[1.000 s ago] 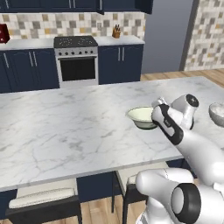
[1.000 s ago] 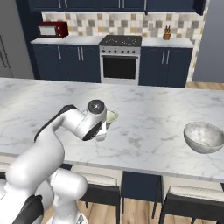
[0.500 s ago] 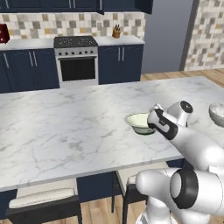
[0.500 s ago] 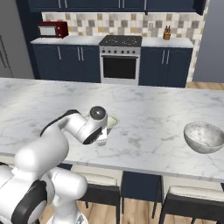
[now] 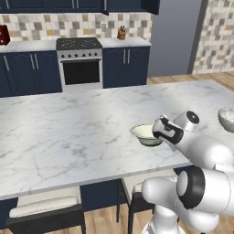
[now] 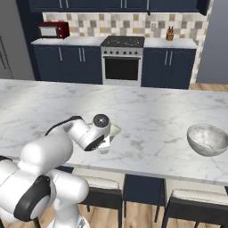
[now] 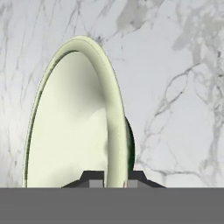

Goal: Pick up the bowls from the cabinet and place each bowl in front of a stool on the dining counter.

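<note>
Near the dining counter (image 5: 68, 132) front edge: gripper (image 7: 111, 178) pinching cream bowl (image 5: 146, 134) rim; open marble all around, marbled bowl (image 6: 207, 139) well apart.

The end effector (image 7: 110, 178) (clamped on the rim of the cream bowl (image 5: 147, 134)) came down and back toward the near edge of the table (image 5: 68, 132), lowering the bowl.

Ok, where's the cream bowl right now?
The cream bowl is over the dining counter near its front edge, its rim clamped in the pincer. The grey marbled bowl sits further right.
</note>
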Controlling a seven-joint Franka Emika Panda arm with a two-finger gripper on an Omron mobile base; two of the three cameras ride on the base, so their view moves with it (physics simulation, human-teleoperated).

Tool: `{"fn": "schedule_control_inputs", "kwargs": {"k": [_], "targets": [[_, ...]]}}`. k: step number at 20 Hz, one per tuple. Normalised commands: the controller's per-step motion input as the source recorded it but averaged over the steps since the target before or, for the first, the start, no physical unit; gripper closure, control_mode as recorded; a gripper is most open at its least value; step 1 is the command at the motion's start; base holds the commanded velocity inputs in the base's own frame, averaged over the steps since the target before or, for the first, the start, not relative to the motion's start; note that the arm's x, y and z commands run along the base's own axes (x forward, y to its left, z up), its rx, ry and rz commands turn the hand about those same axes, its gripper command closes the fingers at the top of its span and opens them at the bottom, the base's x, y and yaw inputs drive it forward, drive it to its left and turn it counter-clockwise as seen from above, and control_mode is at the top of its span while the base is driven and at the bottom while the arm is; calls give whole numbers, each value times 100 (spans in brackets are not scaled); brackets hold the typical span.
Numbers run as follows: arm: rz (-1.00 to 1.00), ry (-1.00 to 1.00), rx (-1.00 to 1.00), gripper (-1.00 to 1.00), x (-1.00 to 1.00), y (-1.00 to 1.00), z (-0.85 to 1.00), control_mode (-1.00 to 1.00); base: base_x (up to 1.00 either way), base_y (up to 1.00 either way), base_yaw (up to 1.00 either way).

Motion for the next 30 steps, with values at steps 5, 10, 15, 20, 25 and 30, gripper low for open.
{"fn": "schedule_control_inputs", "kwargs": {"k": [5, 10, 15, 20, 25, 30], "targets": [[0, 0, 0, 100, 5, 0, -38, -100, 0, 0, 0], [0, 0, 0, 100, 14, 0, -22, -100, 0, 0, 0], [0, 0, 0, 100, 5, 0, -23, -100, 0, 0, 0], [0, 0, 0, -100, 0, 0, -1, -100, 0, 0, 0], [2, 0, -2, -100, 0, 0, 1, -100, 0, 0, 0], [0, 0, -11, -100, -23, 0, 32, -100, 0, 0, 0]]}}
